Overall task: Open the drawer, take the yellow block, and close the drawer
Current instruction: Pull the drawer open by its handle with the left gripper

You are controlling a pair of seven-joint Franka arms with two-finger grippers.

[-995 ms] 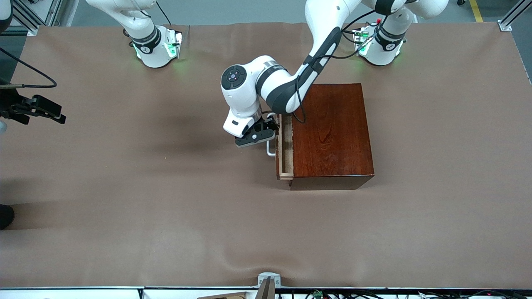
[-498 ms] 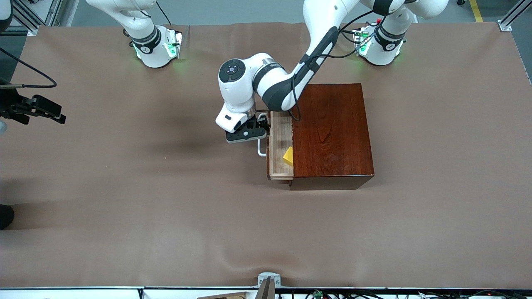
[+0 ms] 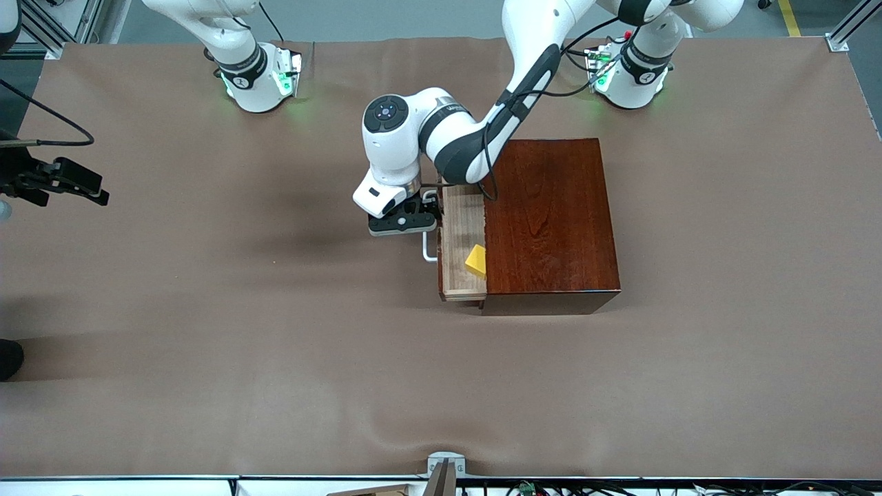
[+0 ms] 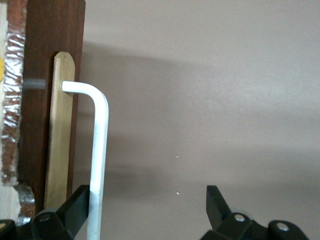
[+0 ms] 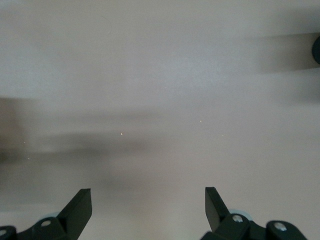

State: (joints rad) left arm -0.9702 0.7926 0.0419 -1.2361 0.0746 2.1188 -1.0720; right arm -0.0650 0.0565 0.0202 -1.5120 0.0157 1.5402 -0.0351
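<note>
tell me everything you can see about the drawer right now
The drawer is part of a glossy reddish-brown wooden box and is pulled partly out toward the right arm's end of the table. Its inside is pale wood, and the yellow block lies in it, against the box's edge. A white U-shaped bar handle is fixed to its dark front. The left gripper is at that handle, open, one finger beside the bar.

Box (image 3: 551,220) showing glossy reddish-brown with wood grain; drawer (image 3: 460,238) beside it showing pale wood, white handle (image 3: 428,248). Yellow block (image 3: 476,261) sitting bright in drawer. Tablecloth (image 3: 207,310) under box reading plain brown. Arms showing white and black.
</note>
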